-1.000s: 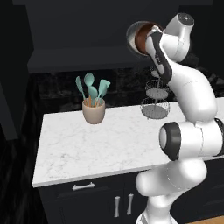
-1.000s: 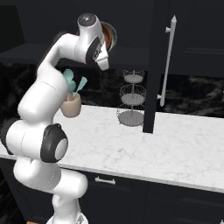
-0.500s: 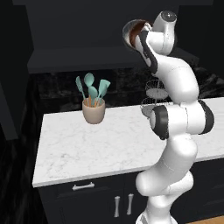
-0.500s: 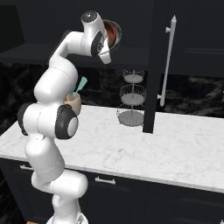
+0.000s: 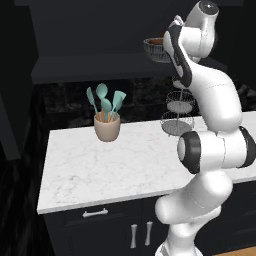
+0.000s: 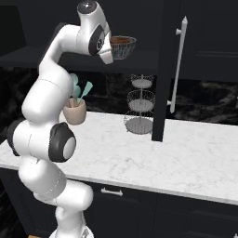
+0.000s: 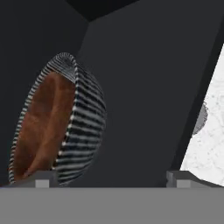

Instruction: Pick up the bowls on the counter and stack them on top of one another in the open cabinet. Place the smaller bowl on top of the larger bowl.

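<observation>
Below the open cabinet (image 6: 139, 60), white marble counter (image 5: 130, 165) against black backsplash (image 5: 65, 102)

A rendered home kitchen is shown. A white marble surface (image 5: 125, 165) with faint grey veins is carried on dark lower cabinets (image 5: 115, 230) fitted with silver handles (image 5: 95, 213). A beige cup of teal utensils (image 5: 106, 120) and a tiered wire basket stand (image 6: 139, 104) are set near the dark back wall. A near-black upper cabinet (image 6: 200, 37), apparently with its door (image 6: 167, 69) swung open, is mounted above.
</observation>
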